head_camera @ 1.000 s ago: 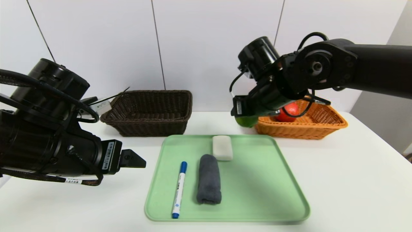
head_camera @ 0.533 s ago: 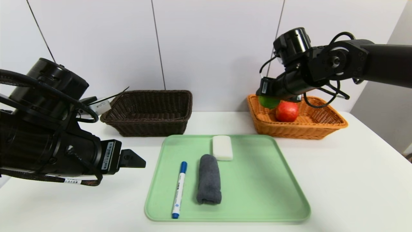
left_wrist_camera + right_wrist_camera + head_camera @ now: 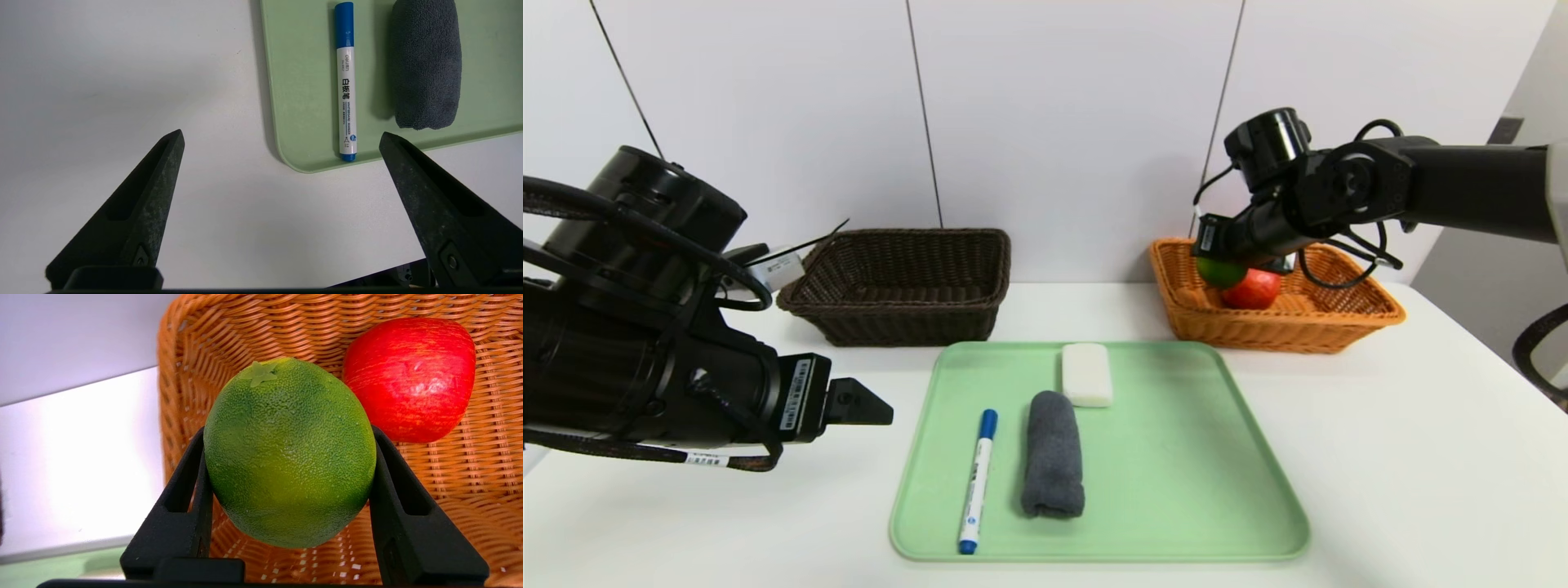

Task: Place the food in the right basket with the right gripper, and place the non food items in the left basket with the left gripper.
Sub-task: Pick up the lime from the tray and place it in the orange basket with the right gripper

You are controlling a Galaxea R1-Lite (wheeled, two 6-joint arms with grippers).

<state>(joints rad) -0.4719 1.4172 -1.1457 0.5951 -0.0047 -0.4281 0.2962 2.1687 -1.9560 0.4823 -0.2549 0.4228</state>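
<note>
Right end effector (image 3: 288, 457): clenched on the green citrus fruit (image 3: 289, 451), held over the near-left end of the orange wicker basket (image 3: 1347, 314), just beside the red apple (image 3: 1254, 288) lying inside. Left end effector (image 3: 282, 141): released, jaws wide, poised over the white counter (image 3: 1405, 457) beside the green tray's (image 3: 1176, 490) near-left corner. Tray contents: blue-capped white marker (image 3: 977, 482), rolled dark grey towel (image 3: 1054, 453), small white bar (image 3: 1087, 374); dark brown wicker basket (image 3: 903, 282) stands behind, at the wall.
</note>
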